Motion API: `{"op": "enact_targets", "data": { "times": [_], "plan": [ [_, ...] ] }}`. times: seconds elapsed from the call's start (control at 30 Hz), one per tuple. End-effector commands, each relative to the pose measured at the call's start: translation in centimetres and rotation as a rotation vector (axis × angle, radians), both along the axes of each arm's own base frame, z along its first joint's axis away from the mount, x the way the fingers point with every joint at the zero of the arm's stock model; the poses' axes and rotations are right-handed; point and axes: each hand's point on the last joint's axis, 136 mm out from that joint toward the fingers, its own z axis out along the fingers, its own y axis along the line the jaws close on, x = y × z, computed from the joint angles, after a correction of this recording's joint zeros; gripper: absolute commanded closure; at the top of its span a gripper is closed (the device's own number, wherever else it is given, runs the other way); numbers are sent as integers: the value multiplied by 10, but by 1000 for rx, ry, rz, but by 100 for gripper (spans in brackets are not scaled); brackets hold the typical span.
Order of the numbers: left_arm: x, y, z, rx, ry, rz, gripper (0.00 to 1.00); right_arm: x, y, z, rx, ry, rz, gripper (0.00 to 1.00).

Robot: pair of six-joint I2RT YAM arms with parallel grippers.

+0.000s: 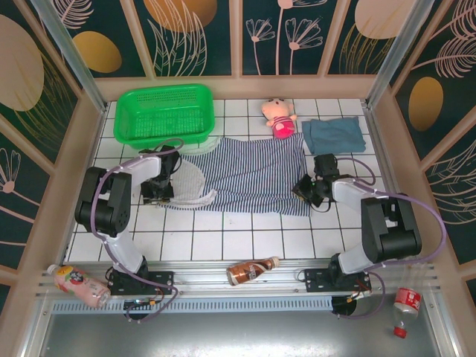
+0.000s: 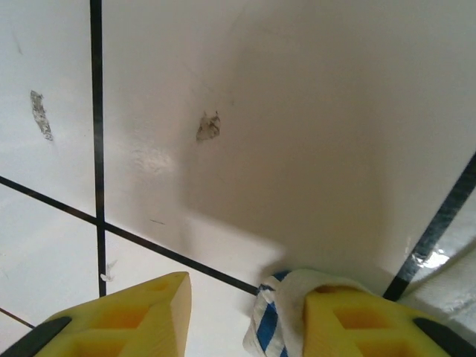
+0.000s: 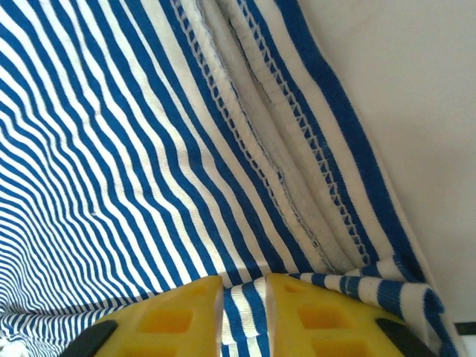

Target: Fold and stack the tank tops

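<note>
left jaws: apart, striped tank top (image 2: 277, 316) edge against one inner side.
right jaws: opening around its hem.
risk: left may close empty, skewing the fold.

The striped tank top (image 3: 134, 163) is knit cloth with stitched hems; the table (image 2: 320, 104) is glossy white tile.

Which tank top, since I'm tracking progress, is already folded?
The teal-blue tank top, a compact folded rectangle beside the pink plush doll; the striped tank top lies spread open.
</note>
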Motion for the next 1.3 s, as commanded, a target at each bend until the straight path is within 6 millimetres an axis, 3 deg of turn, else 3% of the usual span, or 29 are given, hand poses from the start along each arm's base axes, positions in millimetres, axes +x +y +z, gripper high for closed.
{"op": "enact_targets", "data": {
  "times": [0.0,0.13,0.23,0.4,0.53,0.67,0.83,1.0,1.13,1.27],
  "plan": [
    [5,-2,-9,-23,17,-6,57,6,-5,23,-13,-66,15,72],
    [4,-2,-5,-24,29,-11,54,9,-3,53,2,-132,17,70],
    [6,-8,11,-60,13,1,49,-6,5,64,53,-128,24,70],
    [-3,-26,41,-181,-24,43,45,-46,23,40,67,-40,76,71],
    [-6,-47,63,-297,-65,61,45,-49,19,23,23,-23,85,72],
    [0,-101,79,-437,-102,16,46,-36,12,16,-21,-44,84,73],
    [18,-191,79,-614,-126,-98,52,-17,1,8,-71,-74,67,78],
    [22,-259,58,-720,-83,-199,57,5,-1,9,-83,-108,55,83],
    [14,-277,34,-737,-43,-246,59,12,-3,4,-96,-109,48,82],
    [15,-267,9,-663,-32,-286,61,14,-7,-5,-109,-99,46,79]
  ]
}}
